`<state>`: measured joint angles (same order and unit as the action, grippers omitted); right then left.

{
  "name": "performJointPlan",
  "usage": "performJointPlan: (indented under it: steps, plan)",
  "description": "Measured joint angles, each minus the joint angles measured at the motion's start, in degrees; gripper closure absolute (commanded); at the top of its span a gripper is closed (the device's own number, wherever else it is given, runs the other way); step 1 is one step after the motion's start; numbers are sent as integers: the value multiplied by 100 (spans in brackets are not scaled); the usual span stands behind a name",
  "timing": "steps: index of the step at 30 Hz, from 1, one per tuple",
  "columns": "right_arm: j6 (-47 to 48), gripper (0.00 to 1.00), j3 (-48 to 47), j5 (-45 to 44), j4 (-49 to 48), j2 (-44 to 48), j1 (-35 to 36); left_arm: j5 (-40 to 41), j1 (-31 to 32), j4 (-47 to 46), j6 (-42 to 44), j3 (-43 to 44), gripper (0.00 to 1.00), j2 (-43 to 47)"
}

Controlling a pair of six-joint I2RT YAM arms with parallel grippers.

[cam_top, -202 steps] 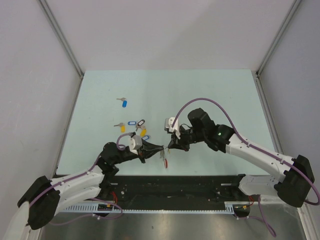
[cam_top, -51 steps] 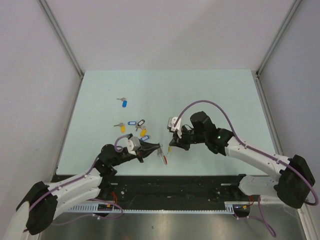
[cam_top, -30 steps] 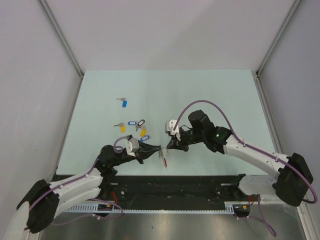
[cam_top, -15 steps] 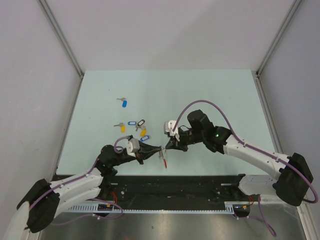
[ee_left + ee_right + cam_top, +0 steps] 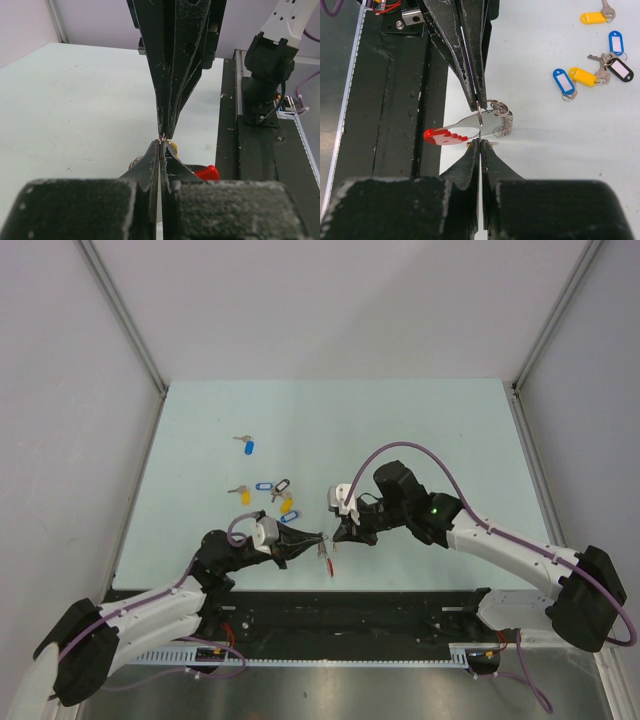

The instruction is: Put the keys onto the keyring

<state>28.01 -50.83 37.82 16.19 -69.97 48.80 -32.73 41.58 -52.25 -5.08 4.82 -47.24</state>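
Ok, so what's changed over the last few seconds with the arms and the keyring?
Very little. Both arms eased slightly to the left over the table, and the keyring went with them. Nothing was picked up or let go: the left fingers stay shut on the keyring's metal loop and the right fingers stay shut, tip to tip against it. The loose keys lie where they were.
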Motion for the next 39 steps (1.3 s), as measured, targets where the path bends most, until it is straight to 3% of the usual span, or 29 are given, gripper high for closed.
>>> performJointPlan:
  steps: [39]
  plan:
    - [9,100,-9,175,-24,0,0,-98,0,-42,-9,0,100,-63]
